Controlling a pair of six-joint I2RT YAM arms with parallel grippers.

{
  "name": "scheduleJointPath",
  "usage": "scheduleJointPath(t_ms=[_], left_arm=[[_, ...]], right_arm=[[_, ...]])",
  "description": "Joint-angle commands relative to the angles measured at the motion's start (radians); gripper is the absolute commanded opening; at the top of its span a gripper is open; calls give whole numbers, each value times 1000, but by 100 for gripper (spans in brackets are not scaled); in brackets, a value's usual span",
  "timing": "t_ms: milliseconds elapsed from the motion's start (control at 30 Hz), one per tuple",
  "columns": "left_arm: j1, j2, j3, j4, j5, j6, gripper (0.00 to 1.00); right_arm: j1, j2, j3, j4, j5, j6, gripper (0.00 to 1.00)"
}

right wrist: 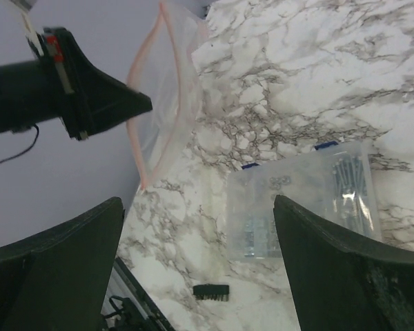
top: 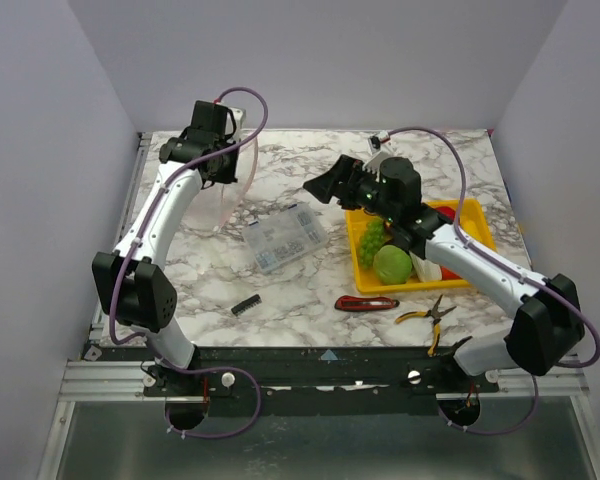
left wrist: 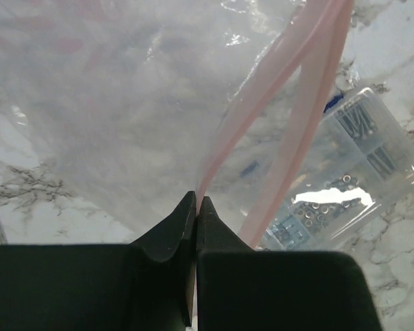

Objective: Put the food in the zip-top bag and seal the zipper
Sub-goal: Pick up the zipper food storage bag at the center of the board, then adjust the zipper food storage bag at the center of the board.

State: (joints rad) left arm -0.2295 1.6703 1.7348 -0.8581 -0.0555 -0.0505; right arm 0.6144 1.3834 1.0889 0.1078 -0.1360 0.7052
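A: Step in hand, as judged: the bag is being presented for loading. The zip-top bag (top: 235, 195) is pinched at its mouth edge by the left gripper (left wrist: 195, 207), jaws clenched on the zipper (left wrist: 290, 89). The pouch is hung below and ahead of the fingertips; whether its lower corner is on the table (top: 300, 290) cannot be told

B: Right gripper (right wrist: 196, 201)?

A: Released, jaws spread wide, nothing held. The bag is ahead of it and to its left, the yellow tray (top: 475, 215) behind it, under its wrist

B: Food (top: 385, 250) loaded?

A: None is seen in the bag. It is all in the tray: grapes (top: 372, 240), a round green piece (top: 392, 265), a red piece (top: 448, 212) partly hidden by the arm

B: Next move?

A: A right-gripper hold on the mouth's free edge is likely called for, then a pick from the tray. The mouth is only parted into a narrow loop, so more opening may be needed

B: Bag look?

A: Clear, thin, floppy, creased; the compartment box (left wrist: 359, 172) is seen through it. Zipper is pale pink, unsealed
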Motion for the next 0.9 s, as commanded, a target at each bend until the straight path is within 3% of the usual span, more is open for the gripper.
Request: scheduleJointPath(t_ms=[0,267,433,500,867], left_arm=[[-20,-29,-49,51,114,30,0],[-57,-24,-29,4,188,-17,0],[-91,-31,-37,7,180,-42,0],[-96,-34,-39,5,181,-65,0],[-109,-151,-168,52,157,-88,0]], right_arm=[[18,95,47,118,-12,118,87],[100,315,249,107,198,129,82],[144,420,309,127,252,132,64],[154,445,330,104,279,115,63],[185,412,273,53,416,60,58]])
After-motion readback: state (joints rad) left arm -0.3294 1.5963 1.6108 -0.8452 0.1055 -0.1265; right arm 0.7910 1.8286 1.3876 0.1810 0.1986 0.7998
